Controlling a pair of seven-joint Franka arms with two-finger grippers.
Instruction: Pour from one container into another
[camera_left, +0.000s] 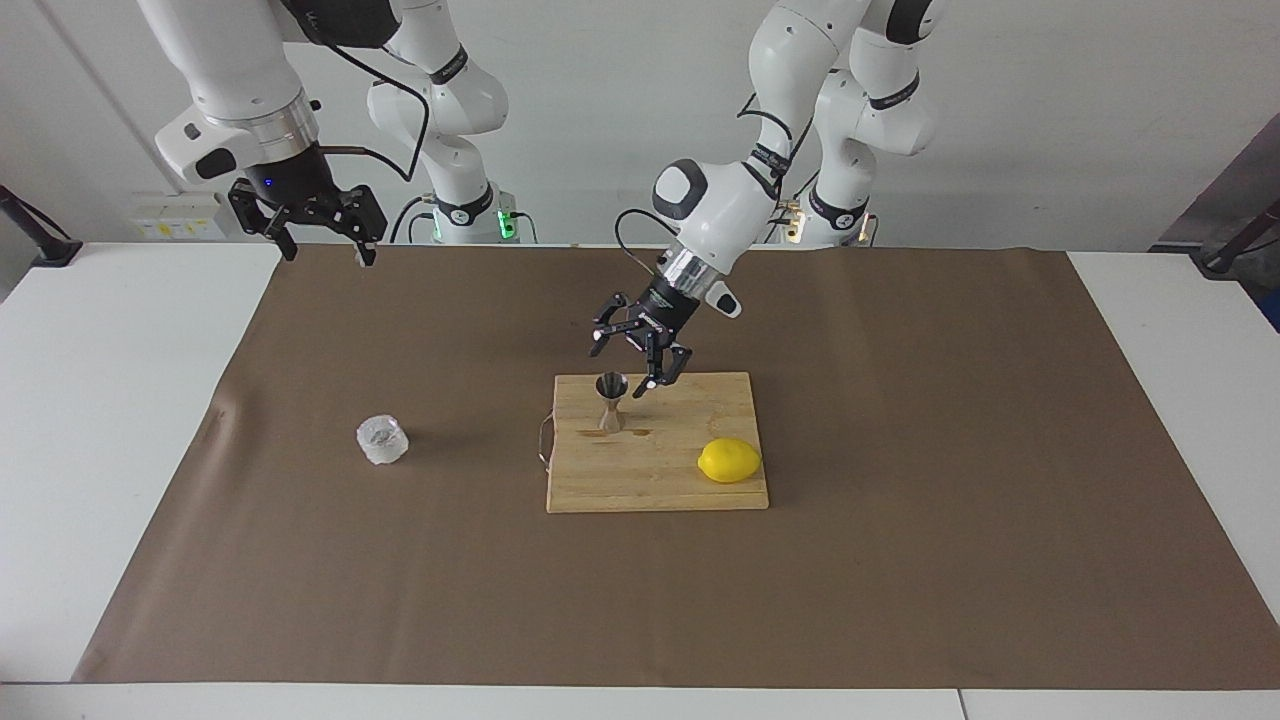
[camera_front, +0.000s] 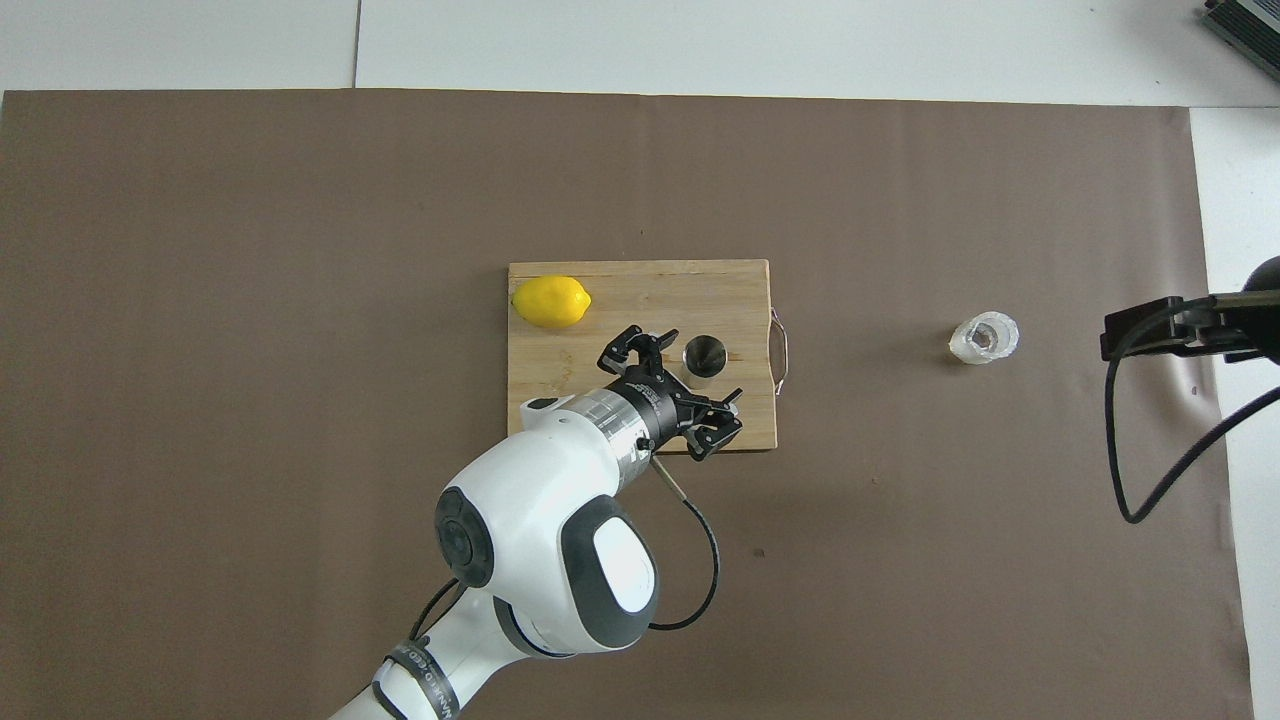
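Facing view: the steel jigger (camera_left: 611, 402) stands upright on the wooden cutting board (camera_left: 657, 470), toward the board's 10 o'clock corner. The left gripper (camera_left: 622, 364) hangs just above and beside the jigger's rim, at about 1 o'clock from it, its fingers spread apart and clear of the metal. A lemon (camera_left: 729, 461) lies on the same board at roughly 4 o'clock from the jigger. The clear crinkled cup (camera_left: 382, 440) sits on the brown table cover (camera_left: 900, 560), well apart from the board, at 9 o'clock from it, toward the right arm's end of the table. The right gripper (camera_left: 322, 247) waits high over the cover's edge nearest the robots, at 12 o'clock from the cup, with its fingers spread and nothing between them.

Overhead view: the jigger (camera_front: 702, 357) shows as a dark round mouth on the cutting board (camera_front: 640, 285), near the wire handle (camera_front: 781, 351). The left gripper (camera_front: 692, 373) straddles the space at the jigger's 6 o'clock, fingers wide, not gripping it. The lemon (camera_front: 551, 301) lies at the board's 10 o'clock corner. The crinkled cup (camera_front: 984, 338) stands on the table cover (camera_front: 250, 300) at 3 o'clock from the board, apart from it. Of the right arm only a dark part shows at the 3 o'clock edge; this is its gripper.
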